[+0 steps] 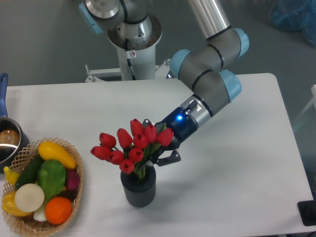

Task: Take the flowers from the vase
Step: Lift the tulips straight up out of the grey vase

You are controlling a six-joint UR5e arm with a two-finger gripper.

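Observation:
The red tulip flowers (129,145) stand in the dark grey ribbed vase (138,190) near the front middle of the white table. The buds spread wider than the vase mouth and lean to the left. My gripper (158,140) comes in from the right below the buds. Its jaws are partly open, one finger (146,122) behind the bunch and one finger (171,157) in front of it to the right. The stems lie between the fingers. The fingertips are partly hidden by the buds.
A wicker basket (75,165) of colourful vegetables sits at the front left. A steel pot (7,140) with a blue handle (3,85) is at the left edge. The robot base (132,44) stands behind the table. A black object (308,212) is at the front right corner.

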